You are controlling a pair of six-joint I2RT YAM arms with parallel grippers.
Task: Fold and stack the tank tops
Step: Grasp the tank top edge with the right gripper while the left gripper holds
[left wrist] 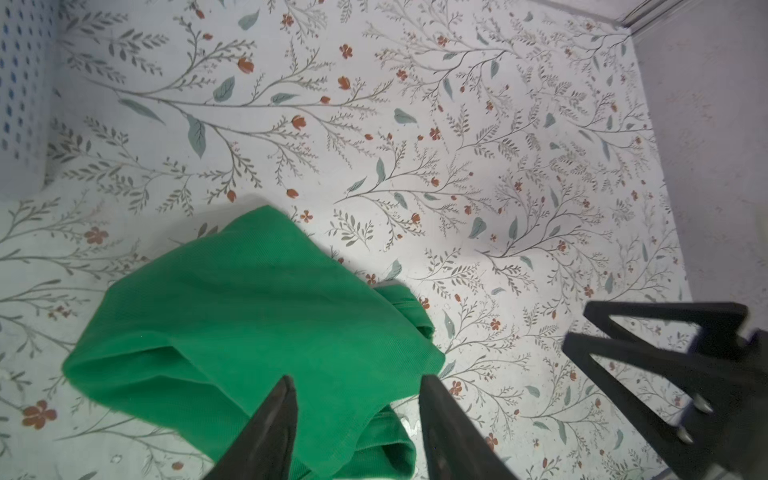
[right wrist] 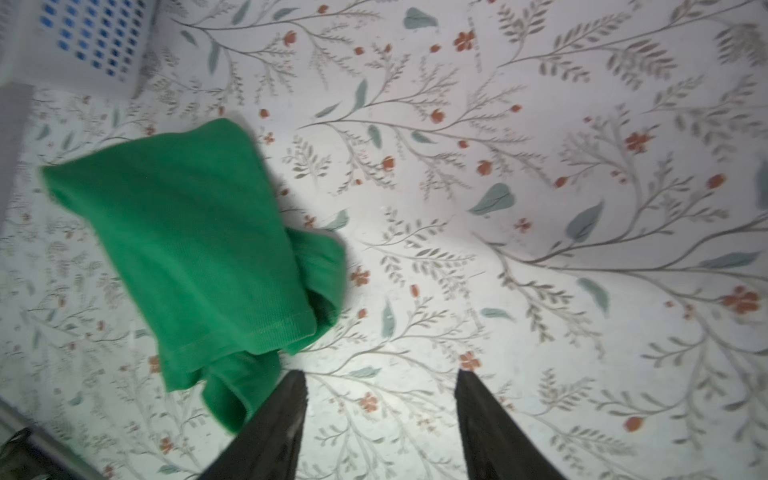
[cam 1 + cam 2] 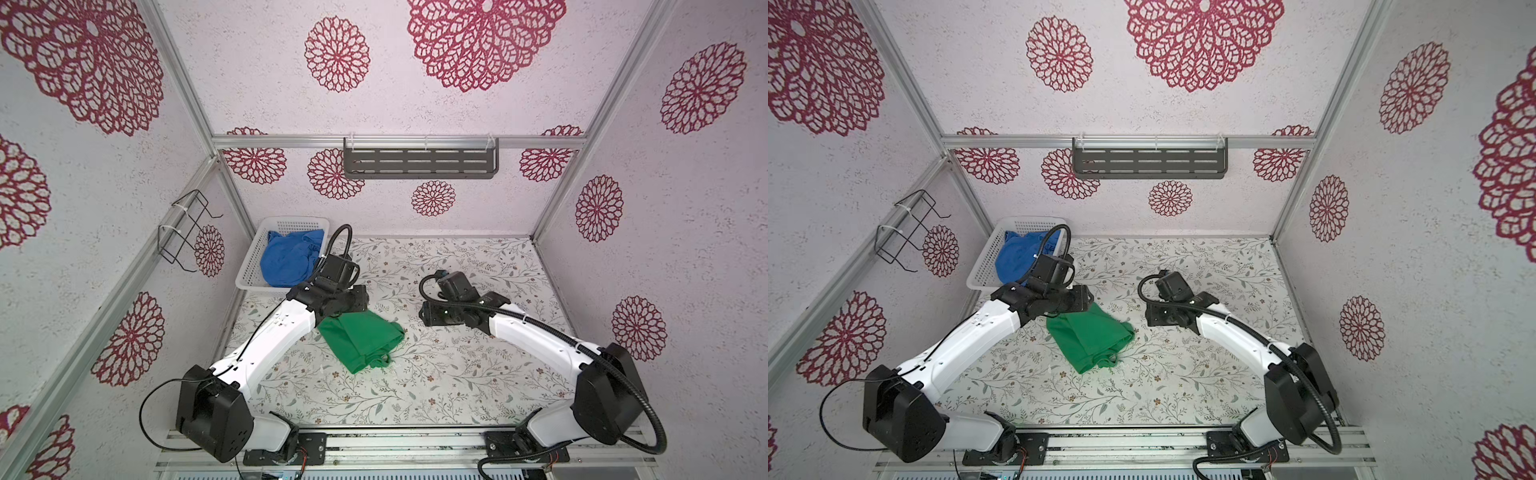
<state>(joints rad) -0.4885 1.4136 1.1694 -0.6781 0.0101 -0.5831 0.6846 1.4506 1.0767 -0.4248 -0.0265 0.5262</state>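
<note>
You're hovering left hand (image 1: 356, 377) and right hand (image 2: 381, 372) open: green tank top (image 3: 361, 338) roughly folded, blue tank top (image 3: 289, 259) waiting in the upper-left basket (image 3: 248, 272).

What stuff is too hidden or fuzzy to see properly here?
- Blue tank top: both top views, partly behind the left arm, bunched in the basket.
- Green tank top: both top views, a corner under the left arm; right wrist view, blurred.
- Left hand: both top views, fingertips hidden by its wrist.
</note>
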